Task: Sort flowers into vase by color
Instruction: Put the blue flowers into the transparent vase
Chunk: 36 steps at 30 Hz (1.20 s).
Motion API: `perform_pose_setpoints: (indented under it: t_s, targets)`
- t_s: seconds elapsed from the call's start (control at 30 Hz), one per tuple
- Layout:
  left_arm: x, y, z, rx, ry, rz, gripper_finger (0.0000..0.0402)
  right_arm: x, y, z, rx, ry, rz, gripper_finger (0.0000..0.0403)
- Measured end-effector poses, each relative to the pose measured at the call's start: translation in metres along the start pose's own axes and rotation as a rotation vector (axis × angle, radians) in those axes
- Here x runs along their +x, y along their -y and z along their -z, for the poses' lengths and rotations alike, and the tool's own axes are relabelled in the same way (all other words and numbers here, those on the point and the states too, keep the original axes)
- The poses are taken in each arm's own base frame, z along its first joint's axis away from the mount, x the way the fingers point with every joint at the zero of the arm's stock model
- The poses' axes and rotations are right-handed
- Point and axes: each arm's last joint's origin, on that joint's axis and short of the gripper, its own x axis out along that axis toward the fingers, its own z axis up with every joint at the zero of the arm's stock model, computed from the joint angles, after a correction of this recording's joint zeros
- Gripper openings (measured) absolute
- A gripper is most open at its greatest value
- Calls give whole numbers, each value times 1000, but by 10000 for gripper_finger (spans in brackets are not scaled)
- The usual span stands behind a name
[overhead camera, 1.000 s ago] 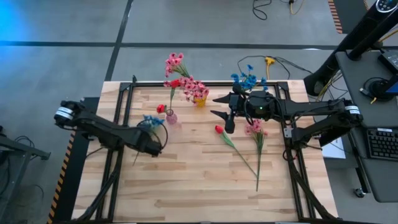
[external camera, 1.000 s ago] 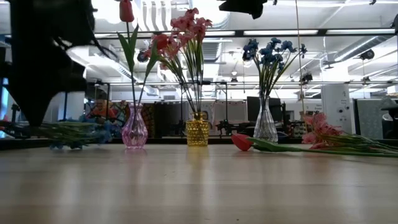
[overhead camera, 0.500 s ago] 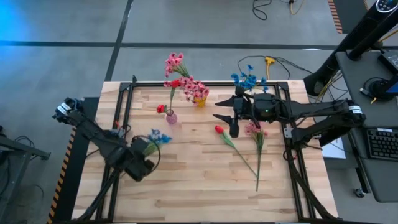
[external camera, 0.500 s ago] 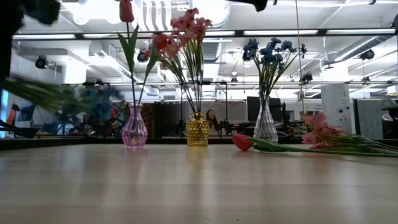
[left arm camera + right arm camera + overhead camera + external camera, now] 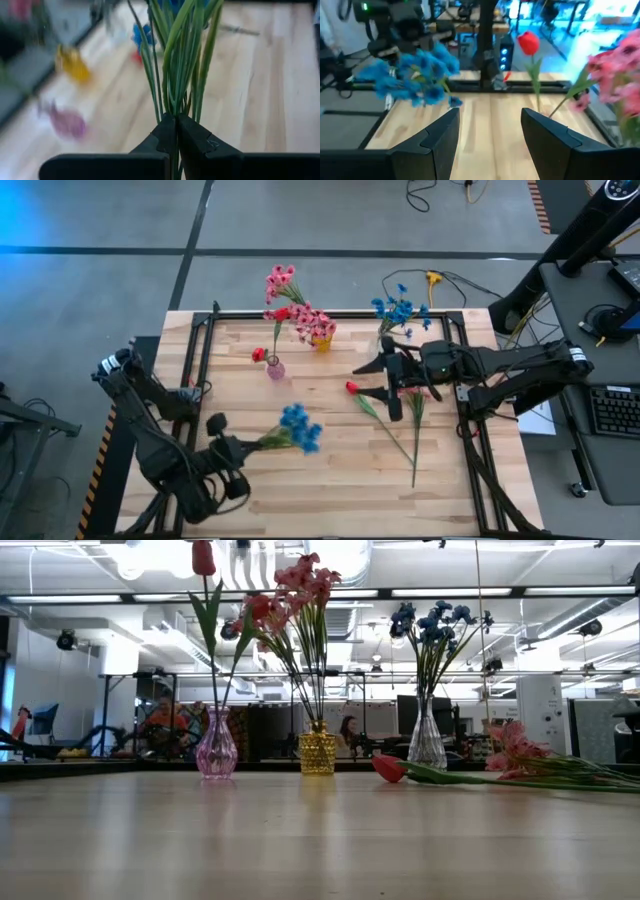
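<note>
A blue flower sprig (image 5: pixel 297 429) is pinched at its stem end by the left gripper (image 5: pixel 232 450), fingers pressed tight on the green stems, as seen in the left wrist view (image 5: pixel 176 131). The sprig is held clear of the table, long axis roughly level, bloom ahead of the fingertips and pointing toward the right arm's side.

Key relation: the clear vase w/ blue flowers (image 5: pixel 397 313) stands well apart from the left gripper, at the far edge and across the table, beyond the right gripper. The stems would likely need to be turned upright, cut ends down, before being lowered in.

The right gripper (image 5: pixel 388 387) is spread, nothing between its fingers, hovering well above the table. A loose red flower (image 5: pixel 353 388) lies just beside it, stem running away toward the near edge; a loose pink flower (image 5: pixel 412 392) lies on its other side, stem likewise. The right arm is judged nearer to both.

Pink vase (image 5: pixel 275 367) w/ a red bud and yellow vase (image 5: pixel 322 340) w/ pink blooms stand at the far edge, between the arms.
</note>
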Motion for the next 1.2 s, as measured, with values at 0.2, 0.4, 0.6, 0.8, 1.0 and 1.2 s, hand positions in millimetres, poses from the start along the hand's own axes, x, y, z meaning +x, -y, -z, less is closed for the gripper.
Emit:
perform_pose_setpoints:
  t_s: [0.2,0.4,0.6,0.8,1.0,1.2]
  targets:
    - [2,14,-19,218,205,-68,0,-11,-7,6,22,-78,50,206]
    - [11,23,-28,326,248,-27,0,-14,-16,13,48,-147,32,206]
    - [34,34,-49,496,291,182,0,-19,-20,21,85,-227,26,206]
    - [59,24,-54,525,381,276,0,-27,-21,28,129,-270,27,206]
    - [76,5,-36,438,477,308,0,-26,-26,49,133,-307,64,206]
    - [76,-14,-15,360,619,312,0,-17,-33,71,126,-250,75,206]
